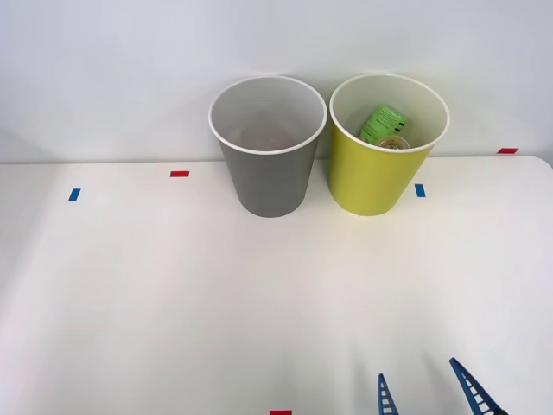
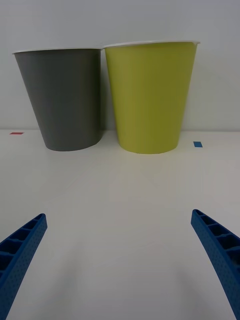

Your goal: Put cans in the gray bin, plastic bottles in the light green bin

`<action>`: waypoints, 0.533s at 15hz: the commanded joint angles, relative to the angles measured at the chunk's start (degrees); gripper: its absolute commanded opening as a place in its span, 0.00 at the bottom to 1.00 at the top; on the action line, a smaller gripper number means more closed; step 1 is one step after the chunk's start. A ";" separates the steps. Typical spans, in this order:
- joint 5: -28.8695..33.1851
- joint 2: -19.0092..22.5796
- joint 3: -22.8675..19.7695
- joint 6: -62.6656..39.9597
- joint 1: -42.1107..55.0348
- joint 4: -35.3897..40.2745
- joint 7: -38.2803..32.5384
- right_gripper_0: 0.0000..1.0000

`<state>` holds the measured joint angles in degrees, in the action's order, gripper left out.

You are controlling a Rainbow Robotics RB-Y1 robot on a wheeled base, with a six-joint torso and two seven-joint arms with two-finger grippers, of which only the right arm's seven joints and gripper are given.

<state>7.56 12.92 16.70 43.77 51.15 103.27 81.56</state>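
Two bins stand upright side by side near the far edge of the white table point(image 1: 173, 294), their rims nearly touching: one gray bin point(image 1: 267, 173) on the left and one light green bin point(image 1: 371, 177) on the right. One plastic bottle point(image 1: 383, 123) lies tilted inside the light green bin, its green label showing, with what looks like a pale round part of it just below the label; whether anything else lies with it cannot be told. The inside of the gray bin looks white, with a faint reddish tint at the bottom that is too dim to name. Five small tape marks are stuck on the table: three red ones, namely one point(image 1: 179, 174) left of the gray bin, one at the far right corner and one at the near edge, and two blue ones, namely one point(image 1: 74, 194) toward the left edge and one point(image 1: 420, 190) just right of the light green bin. The right gripper point(image 1: 428, 387) sits at the near edge toward the right, well apart from both bins, its two blue ribbed fingers point(image 2: 22, 245) spread wide, pinching nothing and touching neither bin.
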 commanded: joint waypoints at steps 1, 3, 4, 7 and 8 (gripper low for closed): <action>0.00 0.00 0.00 0.00 0.00 0.00 0.00 1.00; 0.00 0.00 0.00 0.00 0.00 0.00 0.00 1.00; 0.00 0.00 0.00 0.00 0.00 0.00 0.00 1.00; 0.00 0.00 0.00 0.00 0.00 0.00 0.00 1.00; 0.00 0.00 0.00 0.00 0.00 0.00 0.00 1.00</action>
<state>7.56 12.92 16.70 43.77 51.15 103.27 81.56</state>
